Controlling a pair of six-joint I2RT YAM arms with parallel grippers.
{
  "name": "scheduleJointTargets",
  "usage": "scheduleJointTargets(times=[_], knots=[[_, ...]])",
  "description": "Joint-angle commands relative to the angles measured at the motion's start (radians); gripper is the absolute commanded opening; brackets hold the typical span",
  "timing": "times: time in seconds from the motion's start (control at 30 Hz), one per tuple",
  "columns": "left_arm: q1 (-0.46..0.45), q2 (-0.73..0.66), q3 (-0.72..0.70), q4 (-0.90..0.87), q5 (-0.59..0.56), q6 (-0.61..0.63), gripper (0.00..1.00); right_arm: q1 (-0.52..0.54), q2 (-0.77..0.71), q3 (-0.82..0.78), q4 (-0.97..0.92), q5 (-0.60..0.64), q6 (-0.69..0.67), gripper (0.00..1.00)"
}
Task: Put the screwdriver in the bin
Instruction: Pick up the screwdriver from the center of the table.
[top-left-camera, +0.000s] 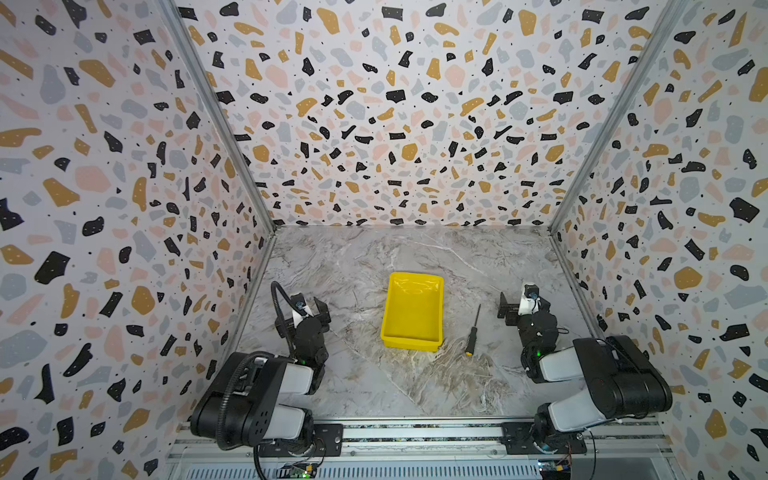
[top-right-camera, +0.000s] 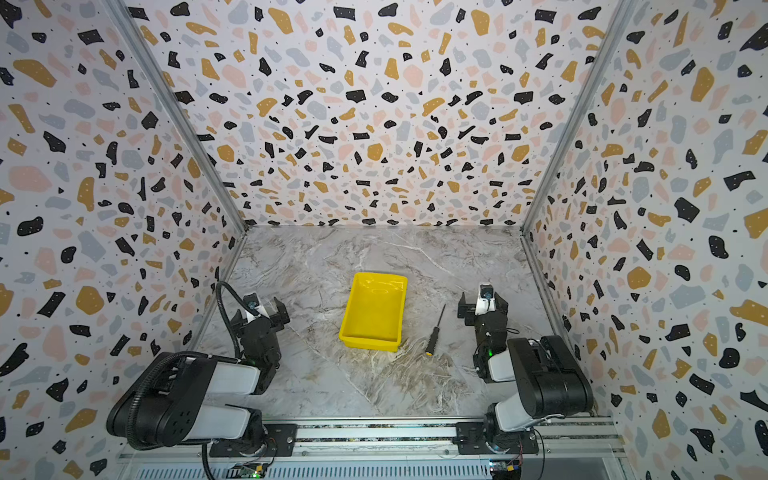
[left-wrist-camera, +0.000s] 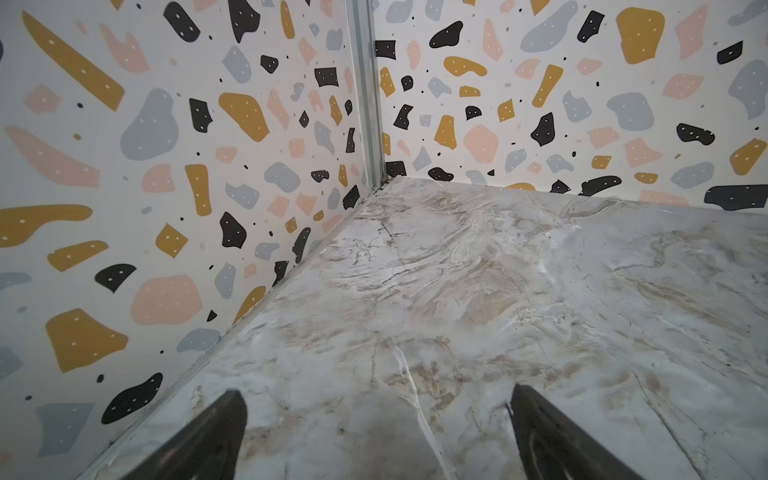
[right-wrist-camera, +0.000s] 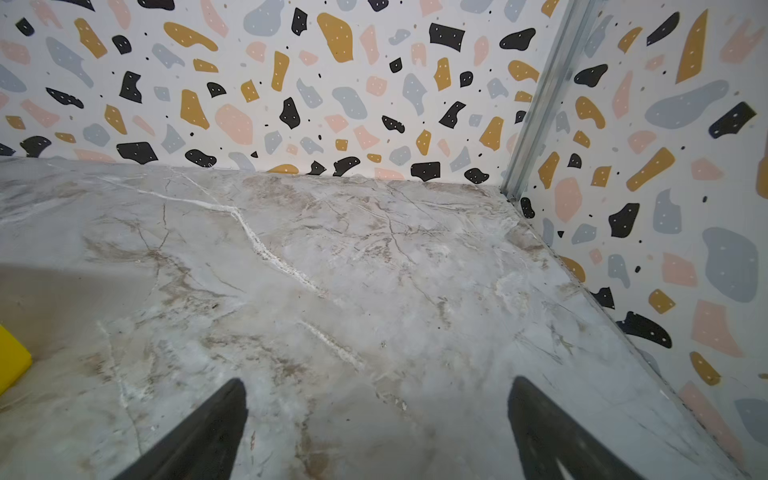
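The screwdriver (top-left-camera: 473, 330) lay between the bin (top-left-camera: 409, 344) and the nearer, wide-open, empty right gripper (top-left-camera: 523, 309), handle toward the robot.

In both top views the bin (top-left-camera: 412, 316) (top-right-camera: 374, 311) sits on the desk (top-left-camera: 353, 266), low in the frame's centre. The screwdriver (top-left-camera: 474, 330) (top-right-camera: 435, 330) lies just right of it, not touching, handle toward the bottom edge.

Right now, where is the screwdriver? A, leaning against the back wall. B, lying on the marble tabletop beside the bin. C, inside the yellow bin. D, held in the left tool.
B: the screwdriver lies flat on the marble tabletop, just clear of the yellow bin and not inside it.
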Motion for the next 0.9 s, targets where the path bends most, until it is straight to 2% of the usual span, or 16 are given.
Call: scheduleJointTargets(times=[0.0,0.87], knots=[[0.004,-0.012,0.010,0.060,-0.002,-0.009,1.00,-0.001,-0.004,0.009,0.010,0.005,0.007,0.99],[0.003,-0.017,0.007,0.060,0.007,-0.011,1.00,0.006,-0.008,0.004,0.017,0.010,-0.002,0.99]])
